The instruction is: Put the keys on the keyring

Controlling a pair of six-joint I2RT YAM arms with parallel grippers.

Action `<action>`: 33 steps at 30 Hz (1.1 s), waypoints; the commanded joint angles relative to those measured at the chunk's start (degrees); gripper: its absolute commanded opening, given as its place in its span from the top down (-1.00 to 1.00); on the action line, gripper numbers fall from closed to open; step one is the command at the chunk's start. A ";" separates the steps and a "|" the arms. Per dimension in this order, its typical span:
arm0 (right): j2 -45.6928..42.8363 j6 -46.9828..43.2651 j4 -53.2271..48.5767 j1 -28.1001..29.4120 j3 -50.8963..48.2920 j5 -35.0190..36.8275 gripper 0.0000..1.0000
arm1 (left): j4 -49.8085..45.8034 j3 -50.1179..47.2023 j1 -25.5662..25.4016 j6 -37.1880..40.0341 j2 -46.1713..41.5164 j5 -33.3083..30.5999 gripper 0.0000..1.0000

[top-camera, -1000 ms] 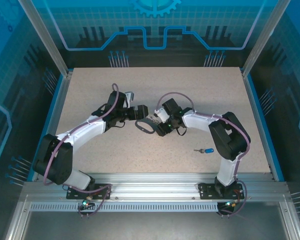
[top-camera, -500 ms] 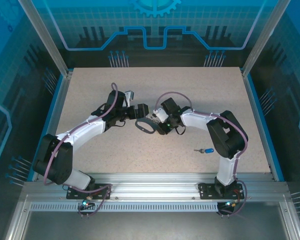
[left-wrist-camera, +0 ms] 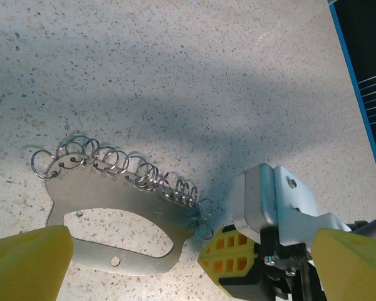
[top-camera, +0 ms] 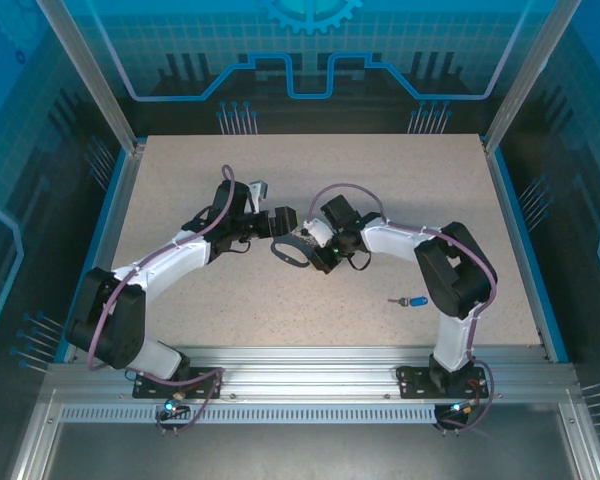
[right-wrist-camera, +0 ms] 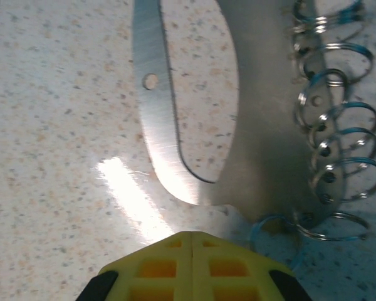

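I was at the very start of the job. The keyring [left-wrist-camera: 106, 191] lay flat near the middle of the table [top-camera: 400, 180], a thin metal plate with a row of little wire rings [left-wrist-camera: 106, 160] along one edge. In the top view the key [top-camera: 413, 301] lay alone at about 4 o'clock from the keyring, well apart from it and near the right arm's base. No key was on a ring yet. My right gripper [right-wrist-camera: 192, 251] was squeezed fully shut, its yellow tips right at the 3 o'clock end of the plate. I could not tell if it had nipped the edge or was only touching it. My left gripper [top-camera: 280, 224] was spread wide open at about 12 o'clock of the keyring and had nothing in it. I thought the next move was to hold the keyring firm, then go and pick up the tiny key. That would take a very careful pinch, because the key was so small and lay flat.
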 commanded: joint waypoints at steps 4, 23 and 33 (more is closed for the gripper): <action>-3.57 3.47 1.75 -1.48 -1.11 -8.16 1.00 | 0.37 -0.60 0.53 -1.10 -0.66 1.92 -0.98; -5.44 1.20 -2.01 -1.34 -3.61 9.24 -0.01 | 0.89 -1.77 0.78 -1.51 -1.52 2.83 -0.98; -1.82 -0.23 -3.22 2.54 -0.90 15.30 0.00 | 0.72 -2.04 0.95 -1.52 -1.84 2.89 -0.98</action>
